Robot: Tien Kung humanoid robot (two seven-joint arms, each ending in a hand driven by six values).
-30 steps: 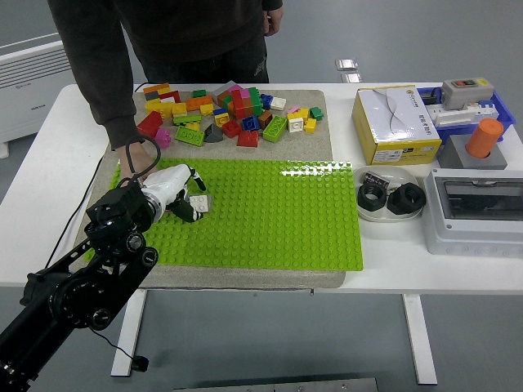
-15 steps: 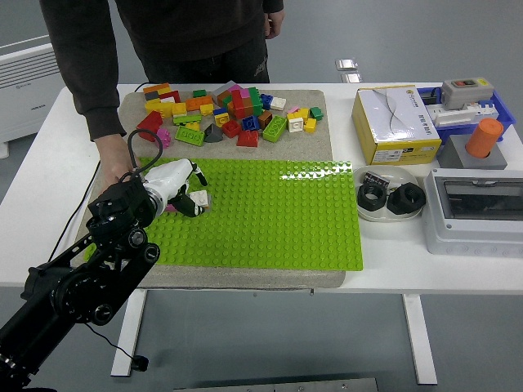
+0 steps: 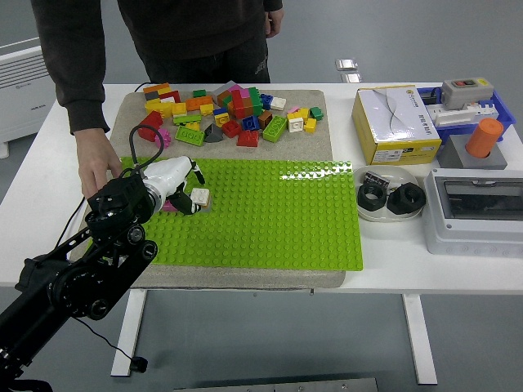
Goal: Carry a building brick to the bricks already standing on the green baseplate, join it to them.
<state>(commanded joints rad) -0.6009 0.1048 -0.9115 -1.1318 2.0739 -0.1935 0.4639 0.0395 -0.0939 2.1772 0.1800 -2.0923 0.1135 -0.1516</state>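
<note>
The left hand point(image 3: 176, 186) rests at the nine o'clock side of the green baseplate point(image 3: 270, 216), fingers curled around a cream brick point(image 3: 199, 197) touching a pink brick point(image 3: 168, 205). At twelve o'clock lies the brick pile point(image 3: 229, 113). A person's hand point(image 3: 96, 170) presses the table point(image 3: 49, 171).

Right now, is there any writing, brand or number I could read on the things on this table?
None can be read.
Yellow box: a thin curved line on its white top and small print on its yellow front, too blurred to read.
Grey switch box: red and green buttons, no readable label.
Loose bricks: no print visible.
</note>
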